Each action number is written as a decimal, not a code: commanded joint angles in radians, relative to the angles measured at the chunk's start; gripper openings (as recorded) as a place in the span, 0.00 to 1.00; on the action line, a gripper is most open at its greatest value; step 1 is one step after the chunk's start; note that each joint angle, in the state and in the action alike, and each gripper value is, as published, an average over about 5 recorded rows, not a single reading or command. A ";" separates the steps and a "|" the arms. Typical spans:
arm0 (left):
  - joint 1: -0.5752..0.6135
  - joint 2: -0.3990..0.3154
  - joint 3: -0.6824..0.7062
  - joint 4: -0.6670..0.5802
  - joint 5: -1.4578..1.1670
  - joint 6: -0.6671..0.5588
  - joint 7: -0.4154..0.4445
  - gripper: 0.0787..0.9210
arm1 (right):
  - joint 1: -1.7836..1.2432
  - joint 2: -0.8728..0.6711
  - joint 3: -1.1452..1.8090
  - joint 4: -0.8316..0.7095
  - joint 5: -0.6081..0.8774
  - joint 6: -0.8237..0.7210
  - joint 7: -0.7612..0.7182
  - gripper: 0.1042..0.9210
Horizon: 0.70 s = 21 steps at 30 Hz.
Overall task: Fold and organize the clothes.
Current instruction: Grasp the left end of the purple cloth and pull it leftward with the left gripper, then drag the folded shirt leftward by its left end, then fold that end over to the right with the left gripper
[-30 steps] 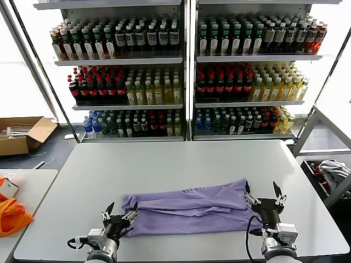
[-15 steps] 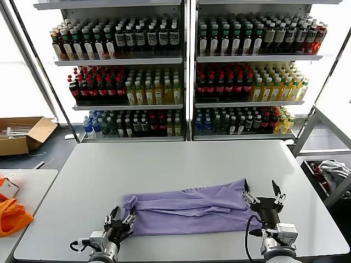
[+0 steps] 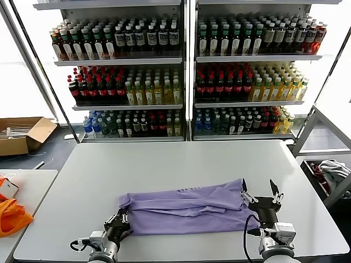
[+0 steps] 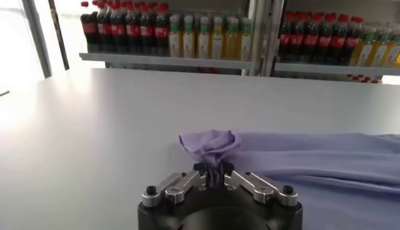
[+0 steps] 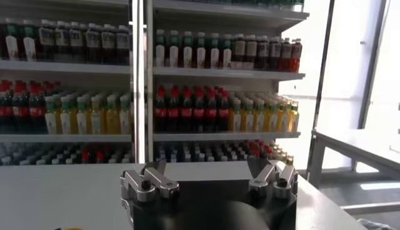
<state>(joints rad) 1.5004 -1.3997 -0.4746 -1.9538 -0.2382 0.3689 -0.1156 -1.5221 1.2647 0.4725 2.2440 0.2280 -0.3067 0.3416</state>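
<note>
bottle shelves point(image 3: 186, 71) stood behind the white table point(image 3: 164, 164); lavender t-shirt point(image 3: 186, 208) lay folded near its front edge, left gripper point(image 3: 119, 224) pinching its corner, right gripper point(image 3: 261, 198) splayed beside it

You are looking at two black grippers, left point(image 4: 213, 177) and right point(image 5: 209, 178). Silver linkage bars with dark screws are showing; black cables are trailing from grey wrists.

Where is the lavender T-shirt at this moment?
In the head view the lavender T-shirt lies folded on the white table near its front edge, between the left gripper, pinching its end, and the open right gripper.
</note>
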 commanded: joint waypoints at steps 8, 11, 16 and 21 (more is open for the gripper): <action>-0.007 0.074 -0.140 -0.056 -0.007 -0.033 0.001 0.02 | 0.023 -0.011 0.003 -0.001 0.006 -0.004 0.002 0.88; 0.005 0.145 -0.246 -0.089 -0.020 -0.044 0.015 0.02 | 0.033 -0.013 0.004 -0.001 0.011 -0.006 0.003 0.88; 0.017 0.272 -0.428 -0.087 -0.075 -0.048 0.037 0.02 | 0.049 -0.014 0.000 -0.004 0.019 -0.007 0.005 0.88; 0.011 0.426 -0.584 0.001 -0.087 -0.053 0.069 0.02 | 0.052 -0.014 0.000 0.001 0.025 -0.007 0.006 0.88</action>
<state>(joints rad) 1.5094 -1.2059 -0.7710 -2.0026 -0.2872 0.3267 -0.0779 -1.4818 1.2510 0.4718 2.2430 0.2478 -0.3134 0.3469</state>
